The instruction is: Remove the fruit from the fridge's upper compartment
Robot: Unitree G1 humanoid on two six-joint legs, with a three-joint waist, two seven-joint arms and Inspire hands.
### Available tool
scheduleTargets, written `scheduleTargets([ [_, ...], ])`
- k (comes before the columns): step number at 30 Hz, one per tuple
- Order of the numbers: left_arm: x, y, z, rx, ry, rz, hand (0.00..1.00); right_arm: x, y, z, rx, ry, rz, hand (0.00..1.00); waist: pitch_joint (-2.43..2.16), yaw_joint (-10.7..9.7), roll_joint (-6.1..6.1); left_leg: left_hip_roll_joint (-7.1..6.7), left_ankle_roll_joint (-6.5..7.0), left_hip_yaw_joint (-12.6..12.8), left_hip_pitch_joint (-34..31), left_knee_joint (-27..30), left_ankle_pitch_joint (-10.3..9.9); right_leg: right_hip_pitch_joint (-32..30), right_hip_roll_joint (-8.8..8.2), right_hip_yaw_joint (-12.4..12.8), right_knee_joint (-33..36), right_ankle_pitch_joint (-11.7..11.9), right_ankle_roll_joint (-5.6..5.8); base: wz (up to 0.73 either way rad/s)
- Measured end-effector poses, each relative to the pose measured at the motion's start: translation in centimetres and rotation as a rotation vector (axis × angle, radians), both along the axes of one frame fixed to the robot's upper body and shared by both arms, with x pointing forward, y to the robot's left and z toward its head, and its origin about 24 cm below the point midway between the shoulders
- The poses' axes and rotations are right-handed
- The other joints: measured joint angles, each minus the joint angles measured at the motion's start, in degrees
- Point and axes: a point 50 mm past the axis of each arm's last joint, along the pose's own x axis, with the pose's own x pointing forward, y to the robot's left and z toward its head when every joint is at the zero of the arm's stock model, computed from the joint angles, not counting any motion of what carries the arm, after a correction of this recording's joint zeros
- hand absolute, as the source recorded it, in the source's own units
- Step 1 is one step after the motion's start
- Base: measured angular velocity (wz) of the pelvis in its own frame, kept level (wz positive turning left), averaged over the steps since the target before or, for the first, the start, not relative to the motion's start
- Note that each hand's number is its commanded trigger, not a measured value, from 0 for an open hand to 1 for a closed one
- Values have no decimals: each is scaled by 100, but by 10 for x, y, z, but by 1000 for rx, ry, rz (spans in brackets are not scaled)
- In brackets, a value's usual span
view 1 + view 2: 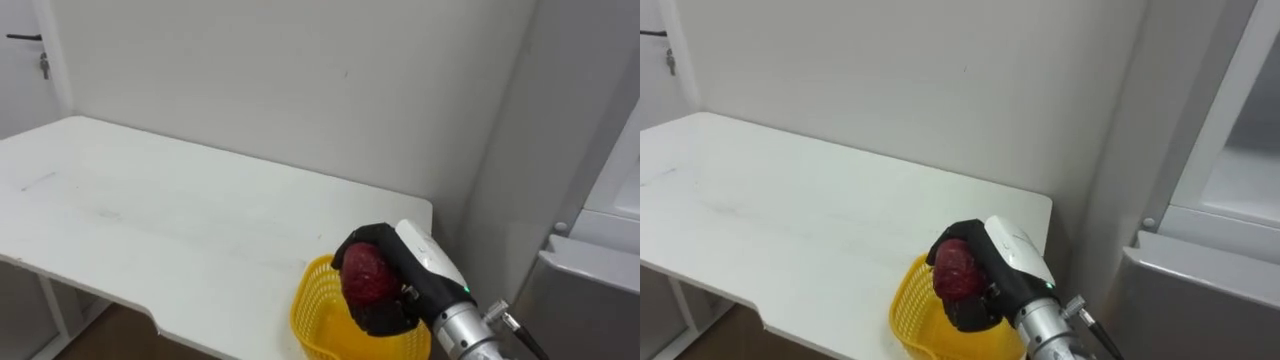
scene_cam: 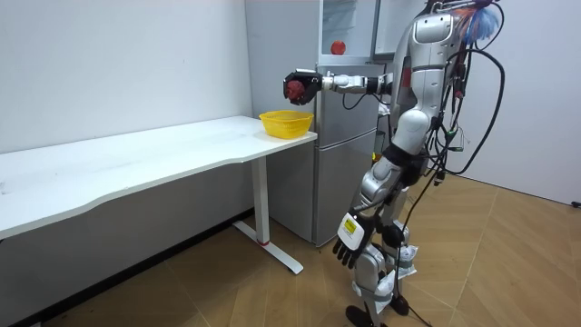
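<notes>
One bumpy, dark-red round fruit [image 1: 368, 278] sits clamped in the curled fingers of the right hand [image 1: 388, 318], just above a yellow plastic basket [image 1: 312, 300] at the corner of a smooth white table [image 1: 150, 220]. Room view: the robot stands by the grey fridge [image 2: 349, 154] on a wood-pattern floor [image 2: 227, 291], its left hand [image 2: 349, 242] hanging loose-fingered at its thigh.

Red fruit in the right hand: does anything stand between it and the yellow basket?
Nothing visible does. The right hand, curled round the red round fruit, holds it above the open yellow plastic mesh basket at the white table's end.
</notes>
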Motion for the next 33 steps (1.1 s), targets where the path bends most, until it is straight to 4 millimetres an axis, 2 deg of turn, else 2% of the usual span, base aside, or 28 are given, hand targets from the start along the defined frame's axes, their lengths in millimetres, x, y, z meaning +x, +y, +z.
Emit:
scheduleTargets([
  [5, 0, 0, 0, 4, -1, -5, 0, 0, 1, -5, -28, 8, -5, 100, -4, 97, -6, 2, 0, -7, 19, -47, 0, 5, -2, -24, 12, 0, 0, 0],
  [9, -1, 3, 1, 13, 2, -7, 0, -3, 9, -15, -49, 44, 31, 100, -4, 101, -11, 7, -1, -11, 49, -72, 1, 17, 4, -27, 12, 0, 0, 0],
  [13, -1, 4, 1, 31, 6, -26, 0, -5, 12, -31, -78, 104, 43, 100, 28, 140, -33, 7, -2, -11, 44, -92, 2, 20, 5, -22, 11, 0, 0, 0],
  [14, -1, 4, 1, 33, 6, -30, 0, -5, 11, -32, -80, 110, 40, 66, 35, 152, -41, 6, -3, -11, 42, -92, 2, 18, 5, -21, 11, 0, 0, 0],
  [15, -1, 4, 1, 35, 9, -30, 0, -5, 10, -34, -84, 119, 34, 48, 42, 181, -51, 6, -2, -11, 35, -92, 2, 12, 5, -19, 10, 1, 1, 0],
  [16, -2, 4, 1, 36, 11, -30, 0, -5, 9, -35, -86, 124, 29, 0, 46, 202, -57, 6, -2, -12, 35, -97, 2, 10, 5, -20, 9, 1, 1, 0],
  [23, -5, 4, 0, 37, 19, -27, 0, -5, 10, -35, -83, 125, 30, 0, 23, 243, -112, 4, -8, -40, 37, -145, 14, 4, 7, -38, -3, 1, 1, 0],
  [33, 3, 4, 2, 37, -8, -34, 0, -5, 9, -36, -86, 127, 26, 0, 46, 222, -78, 1, -8, -58, -23, -80, 11, -12, 0, -87, 6, 1, 1, 1],
])
